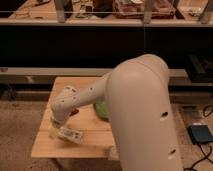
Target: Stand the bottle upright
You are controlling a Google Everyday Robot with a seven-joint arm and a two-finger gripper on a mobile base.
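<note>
The gripper (54,131) hangs at the end of the white arm (82,97), low over the left part of the wooden table (47,147), right at the left end of the bottle (70,134); whether it is gripping the bottle I cannot tell. The bottle lies on its side on the tabletop, its white label facing up, stretching rightward from the gripper and slightly toward the table's near edge. A green bowl (101,110) sits on the table behind and to the right of the bottle, partly hidden by the arm.
</note>
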